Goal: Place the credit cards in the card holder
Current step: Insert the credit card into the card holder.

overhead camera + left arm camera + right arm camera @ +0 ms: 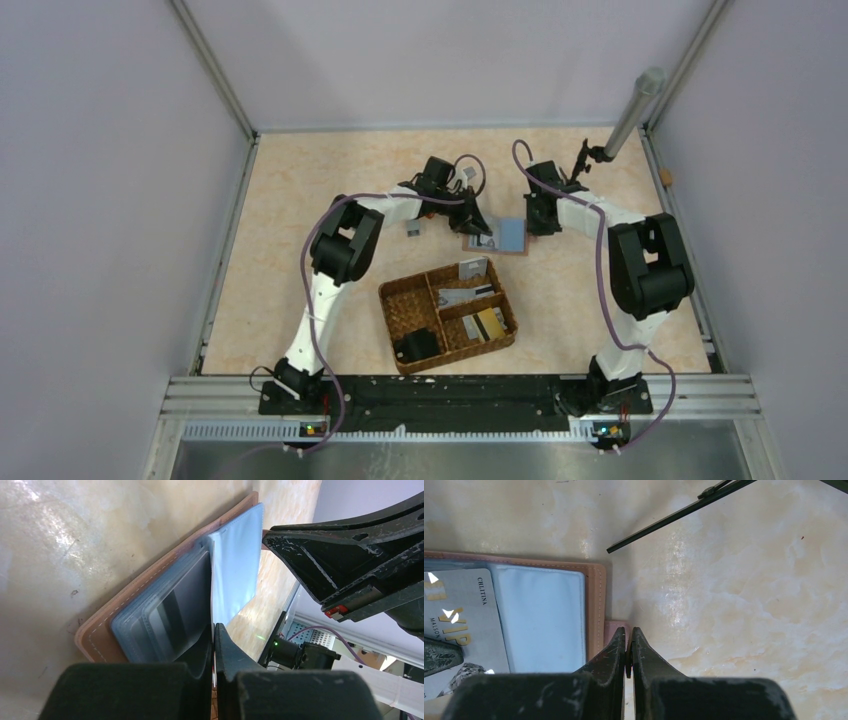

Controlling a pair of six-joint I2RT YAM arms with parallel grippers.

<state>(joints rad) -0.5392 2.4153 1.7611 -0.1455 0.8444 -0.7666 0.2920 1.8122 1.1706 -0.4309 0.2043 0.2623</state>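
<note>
Two closed grippers flank the open card holder on the table. Left gripper pinches a silver card over its blue sleeve. Right gripper tips sit on the tab. Other credit cards wait in the basket, toward the near edge.

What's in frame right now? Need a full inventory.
card holder: 1, brown, light blue sleeves, open on table between grippers
silver card: 1, in left gripper, over the holder
credit cards: several, grey and gold, in basket
basket: 1, woven brown, centre
black block: 1, in basket
small grey item: 1, left of holder
pole: 1, grey, far right
table: 1, beige
left gripper: black, shut on the silver card
right gripper: black, shut, at holder's tab
</note>
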